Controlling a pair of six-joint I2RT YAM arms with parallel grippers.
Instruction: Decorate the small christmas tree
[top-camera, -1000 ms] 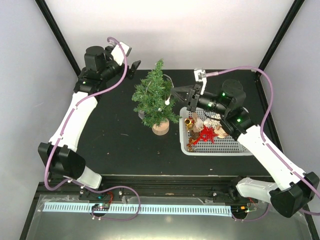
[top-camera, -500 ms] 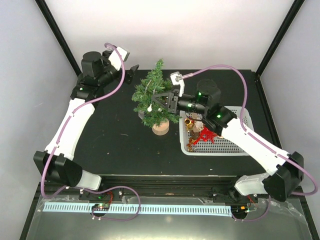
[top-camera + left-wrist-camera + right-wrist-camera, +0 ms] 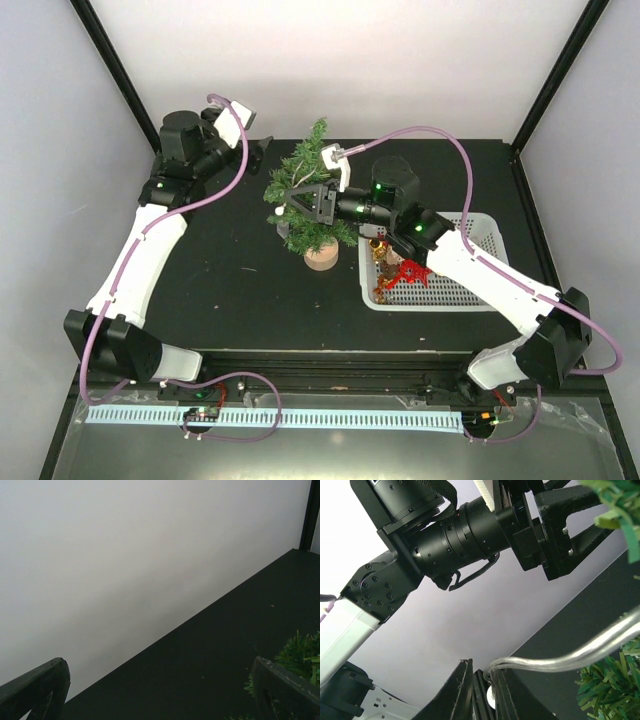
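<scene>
The small christmas tree [image 3: 310, 225] stands mid-table on its round wooden base [image 3: 321, 257]; its needles show at the right edge of the left wrist view [image 3: 300, 652] and of the right wrist view [image 3: 607, 680]. My right gripper [image 3: 298, 197] reaches over the tree's left side. Its jaws [image 3: 481, 667] stand almost together, with the silver loop [image 3: 560, 662] of a small white ornament [image 3: 491, 696] pinched between them. My left gripper [image 3: 258, 148] hangs open behind and left of the tree, its fingers [image 3: 35, 690] wide apart with nothing between them.
A white basket [image 3: 470, 302] stands right of the tree and holds a red star [image 3: 414, 268], a gold bell [image 3: 377, 243] and other ornaments. Black frame posts rise at the back corners. The left arm's wrist [image 3: 470, 530] is left of and behind the right gripper.
My right arm has swung left from beside the basket to over the tree's left side, carrying the white ornament. The left gripper has drawn slightly to the front and left, still open.
</scene>
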